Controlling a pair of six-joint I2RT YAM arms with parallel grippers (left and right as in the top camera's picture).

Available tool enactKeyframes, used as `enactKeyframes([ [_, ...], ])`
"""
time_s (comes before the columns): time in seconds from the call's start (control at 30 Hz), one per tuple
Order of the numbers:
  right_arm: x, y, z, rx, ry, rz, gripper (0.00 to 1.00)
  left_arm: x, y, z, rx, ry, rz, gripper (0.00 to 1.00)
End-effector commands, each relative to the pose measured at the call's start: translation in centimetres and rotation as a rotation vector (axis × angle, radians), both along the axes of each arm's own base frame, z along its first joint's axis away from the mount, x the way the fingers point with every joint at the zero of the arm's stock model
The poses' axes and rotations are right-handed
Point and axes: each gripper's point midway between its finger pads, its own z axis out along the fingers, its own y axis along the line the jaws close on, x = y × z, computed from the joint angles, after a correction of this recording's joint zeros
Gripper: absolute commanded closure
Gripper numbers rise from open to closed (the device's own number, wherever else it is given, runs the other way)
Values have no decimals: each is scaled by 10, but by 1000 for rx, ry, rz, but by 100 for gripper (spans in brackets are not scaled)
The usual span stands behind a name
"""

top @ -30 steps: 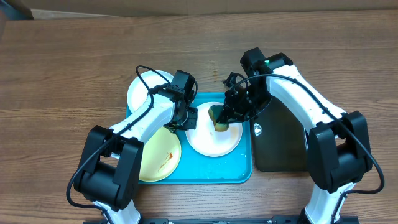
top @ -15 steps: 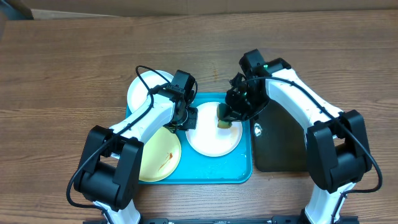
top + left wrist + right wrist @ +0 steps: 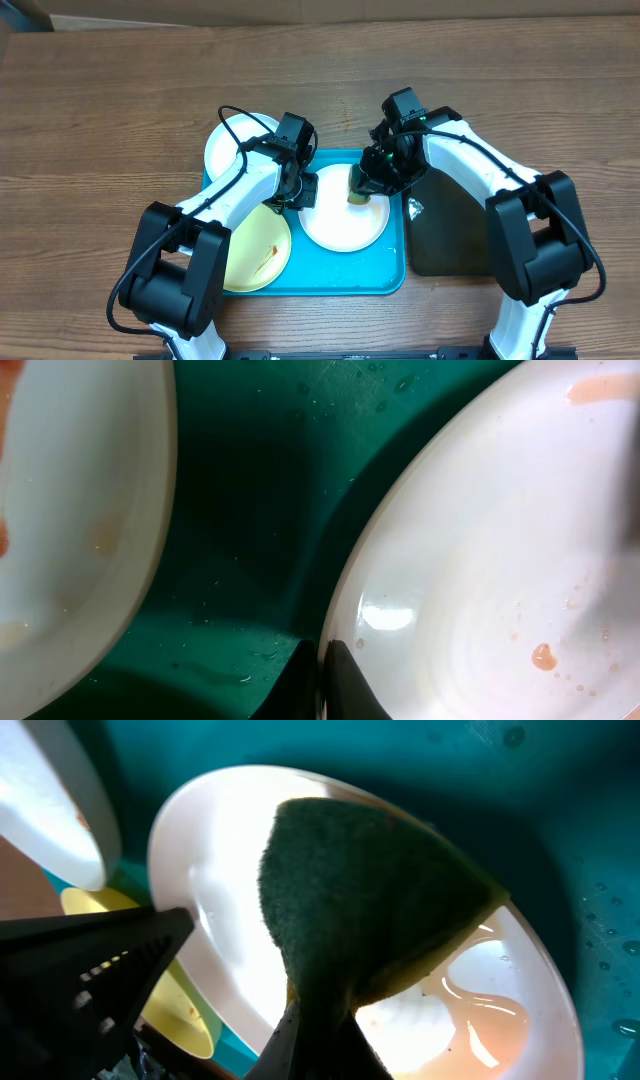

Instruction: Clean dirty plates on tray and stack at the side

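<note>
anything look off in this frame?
Nothing broken or tipped. One oddity: a small pale object sits at the tray's right rim, beside the black tray; too small to identify. The right hand holds its sponge on the white plate normally.

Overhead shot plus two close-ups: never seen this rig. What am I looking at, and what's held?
Two robot arms at a wooden table, each ending in a two-finger gripper. The wide picture comes from a fixed camera above; each close-up from a wrist camera. A turquoise tray holds a middle white plate and a pale yellow plate; a second white plate sits at its far-left corner, a black tray beside it. The right gripper is shut on a sponge pressed on the middle plate. The left gripper is shut at that plate's rim, apparently pinching it.
</note>
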Motion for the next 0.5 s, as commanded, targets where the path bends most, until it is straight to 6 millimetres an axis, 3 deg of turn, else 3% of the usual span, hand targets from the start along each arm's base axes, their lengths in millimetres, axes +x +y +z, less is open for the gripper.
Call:
enactKeyframes([
  [0.0, -11, -1, -11, -22, 63, -5, 96, -4, -2, -5, 5, 21, -10, 96],
  [0.33, -25, -18, -18, -131, 147, -57, 96, -5, -2, -5, 5, 21, -10, 96],
  [0.47, -47, -26, -17, -167, 246, -61, 96, -5, -2, -5, 5, 21, -10, 96],
])
